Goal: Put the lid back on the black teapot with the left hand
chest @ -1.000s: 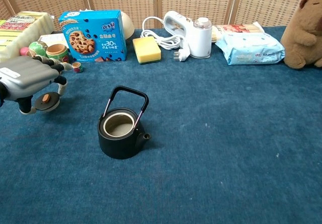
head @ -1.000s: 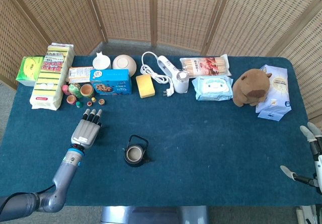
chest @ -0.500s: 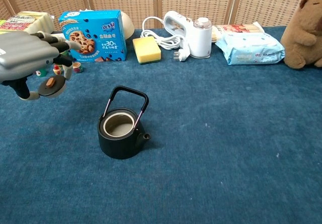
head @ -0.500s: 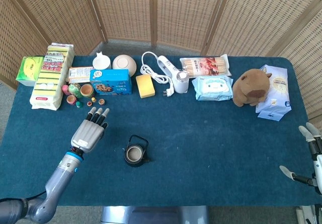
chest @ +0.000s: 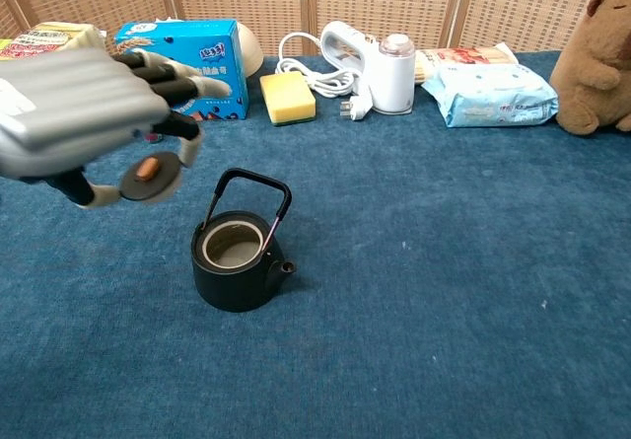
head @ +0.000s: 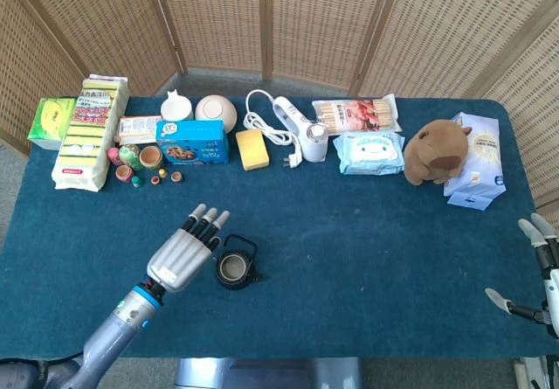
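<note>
1. Grey, my left hand (chest: 84,113) hovers palm-down just left of the black teapot (chest: 237,259).
2. Its fingers pinch the lid (chest: 148,177), raised above the table (chest: 444,261).
3. My right hand (head: 537,271) rests spread, holding nothing.

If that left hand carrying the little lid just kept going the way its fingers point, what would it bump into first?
Probably the blue cookie box or the yellow sponge, farther ahead of the left hand and the lid; depth is unclear, so it might pass above.
</note>
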